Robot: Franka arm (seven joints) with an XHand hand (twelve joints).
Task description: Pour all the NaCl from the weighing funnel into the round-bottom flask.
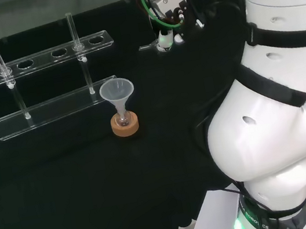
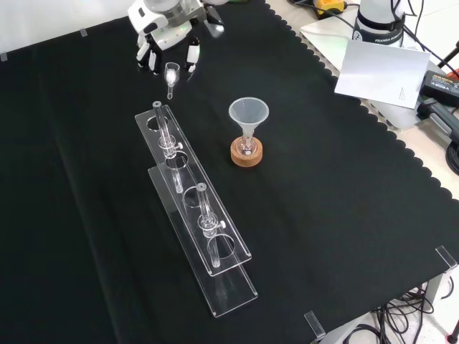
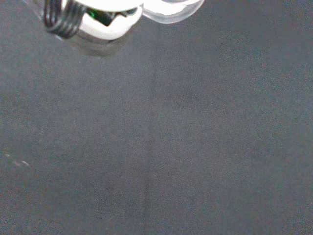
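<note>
The hand (image 2: 169, 34) hangs over the far end of the cloth, and its fingers pinch a small clear weighing funnel (image 2: 171, 74). In the head view the hand (image 1: 174, 14) is at the top centre, with the weighing funnel (image 1: 161, 42) just under the fingertips and its thin stem pointing left. A small round-bottom flask (image 2: 247, 147) rests on a cork ring (image 2: 247, 155), and a clear plastic funnel (image 2: 248, 112) stands in its neck. In the head view the flask on its cork ring (image 1: 125, 125) lies well to the left of the hand and nearer. I cannot make out what the weighing funnel contains.
A clear two-tier tube rack (image 2: 195, 215) with two glass tubes runs alongside the flask; in the head view the rack (image 1: 43, 56) stands behind it. A sheet of paper (image 2: 380, 75) and cables lie off the cloth's right edge in the front view. The wrist view looks down on black cloth (image 3: 156, 147).
</note>
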